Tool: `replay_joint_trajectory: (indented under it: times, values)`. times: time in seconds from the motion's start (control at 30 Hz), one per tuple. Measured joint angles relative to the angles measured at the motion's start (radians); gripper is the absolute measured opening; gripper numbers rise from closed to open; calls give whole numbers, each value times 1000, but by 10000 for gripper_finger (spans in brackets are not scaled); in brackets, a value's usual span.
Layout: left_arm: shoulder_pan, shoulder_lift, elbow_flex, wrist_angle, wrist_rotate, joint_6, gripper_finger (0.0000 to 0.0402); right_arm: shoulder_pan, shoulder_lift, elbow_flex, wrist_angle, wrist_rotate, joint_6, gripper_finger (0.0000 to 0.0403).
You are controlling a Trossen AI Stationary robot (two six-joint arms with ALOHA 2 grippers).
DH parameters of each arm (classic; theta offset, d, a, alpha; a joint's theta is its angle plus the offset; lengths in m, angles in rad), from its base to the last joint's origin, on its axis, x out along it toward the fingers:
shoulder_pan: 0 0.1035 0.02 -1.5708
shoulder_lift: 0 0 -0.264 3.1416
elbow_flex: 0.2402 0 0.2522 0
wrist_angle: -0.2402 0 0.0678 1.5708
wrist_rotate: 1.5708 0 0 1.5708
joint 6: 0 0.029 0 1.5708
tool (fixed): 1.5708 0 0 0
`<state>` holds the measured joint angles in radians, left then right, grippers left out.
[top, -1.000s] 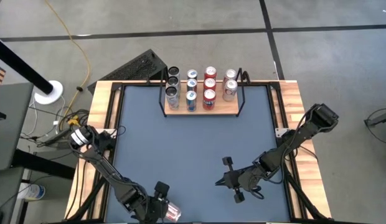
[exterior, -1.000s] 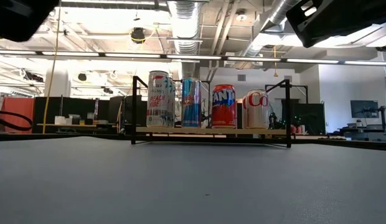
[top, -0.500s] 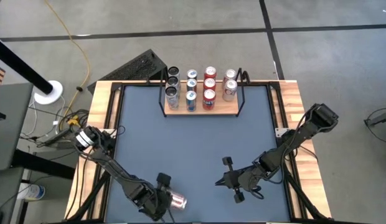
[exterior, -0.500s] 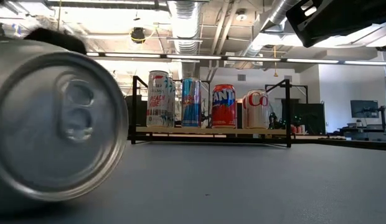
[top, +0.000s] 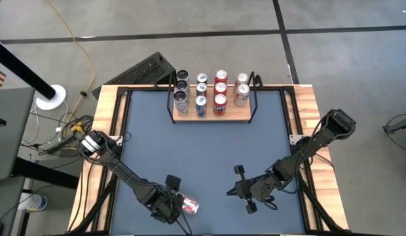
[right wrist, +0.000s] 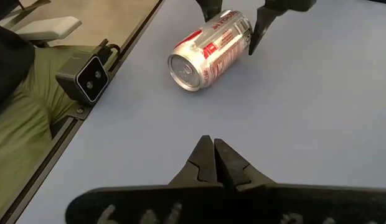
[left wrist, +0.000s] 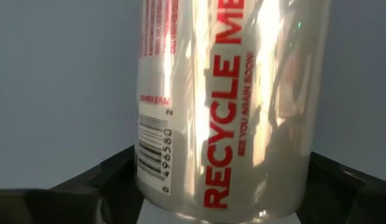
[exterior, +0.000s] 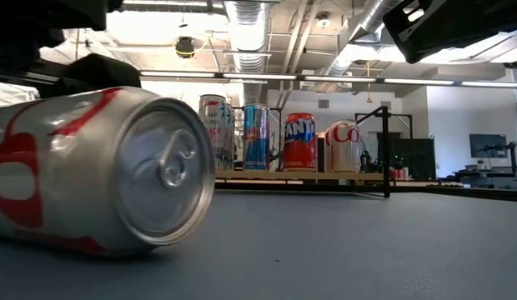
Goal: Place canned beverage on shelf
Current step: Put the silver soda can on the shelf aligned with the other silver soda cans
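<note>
A silver can point(top: 190, 206) with red print lies on its side on the blue-grey table near the near edge, its body on the mat. It looms large in the low view point(exterior: 92, 175). My left gripper point(top: 181, 204) stands over the can's bottom end, a finger on either side point(right wrist: 233, 28). My right gripper point(top: 230, 192) hovers shut and empty to the right of the can, pointing at it point(right wrist: 213, 155). The shelf point(top: 213, 117), a light-wood board with black wire uprights, stands at the far edge and holds several upright cans point(exterior: 283, 174). My left gripper has the can's bottom end point(right wrist: 243, 25) between its two fingers point(right wrist: 260, 28), which stand against opposite sides of the round wall point(left wrist: 146, 186). The fingers come slanting down from the table's left. The can lies on the table, its top pointing away from the gripper.
Wooden borders run along the table's left and right sides point(top: 105, 131). A small camera block point(right wrist: 87, 78) sits at the near edge close to the can. Bare mat point(top: 209, 151) lies between the can and the shelf.
My left gripper has moved a little toward the table's far side, and the can has gone with it. The can has slid into the low view and turned about, so its top no longer faces the near edge squarely.
</note>
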<state>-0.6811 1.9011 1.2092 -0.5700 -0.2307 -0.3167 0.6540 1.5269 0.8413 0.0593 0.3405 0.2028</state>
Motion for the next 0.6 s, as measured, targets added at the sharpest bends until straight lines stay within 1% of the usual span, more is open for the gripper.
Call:
replay_joint_trajectory:
  times: [0.13,0.23,0.4,0.5,0.6]
  values:
    - [12,2,2,37,-11,-13,359,0,0,0,0,0,0,0]
    - [27,2,4,79,-10,-4,379,0,0,0,0,0,0,0]
    - [49,2,5,120,-14,43,383,0,0,0,0,-1,-1,0]
    - [59,2,5,114,-11,64,378,0,0,0,0,-1,-1,0]
    - [66,1,5,117,15,74,369,0,0,0,0,-1,-1,0]
